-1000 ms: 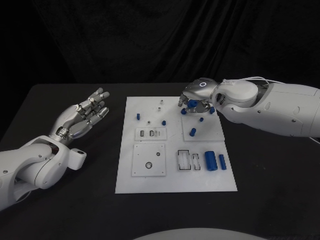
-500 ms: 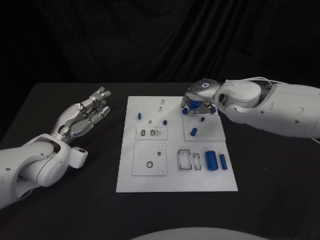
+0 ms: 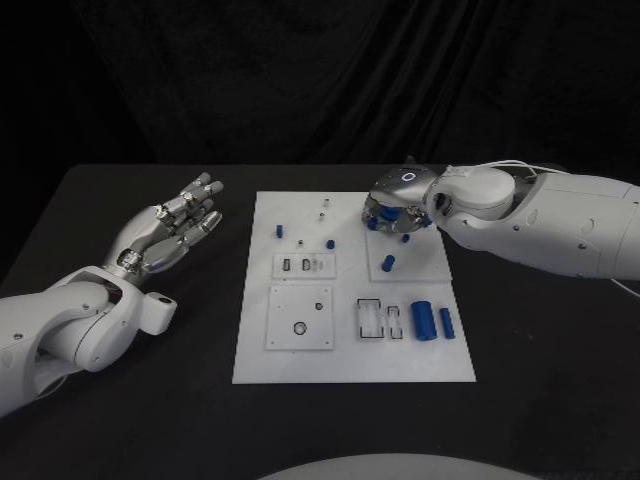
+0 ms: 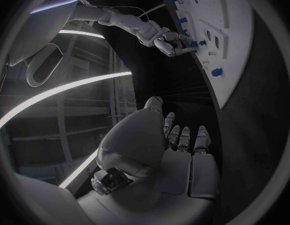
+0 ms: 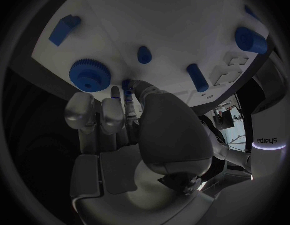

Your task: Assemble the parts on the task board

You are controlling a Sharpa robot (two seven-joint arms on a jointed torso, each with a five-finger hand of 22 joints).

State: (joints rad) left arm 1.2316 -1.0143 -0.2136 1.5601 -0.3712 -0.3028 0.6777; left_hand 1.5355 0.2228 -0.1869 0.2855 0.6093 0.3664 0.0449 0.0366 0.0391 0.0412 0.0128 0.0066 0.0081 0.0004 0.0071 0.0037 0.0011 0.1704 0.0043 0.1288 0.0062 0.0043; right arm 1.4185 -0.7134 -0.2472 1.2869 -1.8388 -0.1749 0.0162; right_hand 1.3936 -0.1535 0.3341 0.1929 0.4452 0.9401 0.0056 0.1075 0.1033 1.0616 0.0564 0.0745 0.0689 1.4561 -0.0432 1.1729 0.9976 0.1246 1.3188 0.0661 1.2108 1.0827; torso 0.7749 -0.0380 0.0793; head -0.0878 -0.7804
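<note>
The white rectangular task board [image 3: 352, 290] is lying mid-counter on the black counter [image 3: 551, 340]. The right silver hand [image 3: 397, 212] is hovering over the board's far right corner, fingers [image 5: 114, 112] curled down, pinching a small blue peg [image 5: 127, 85] beside a blue toothed gear [image 5: 90, 75]. The left silver hand [image 3: 169, 231] is held in the air beside the board, released, fingers spread. Blue cylinders [image 3: 423, 321] are lying near the board's right edge.

The right hand [image 3: 394, 212] looks like brushed silver metal with a dull sheen. Just beyond its fingertips [image 5: 127, 96], the task board [image 5: 176, 30] is smooth matt white plastic, and the toothed blue gear [image 5: 90, 75] beside them looks like matt moulded plastic.
</note>
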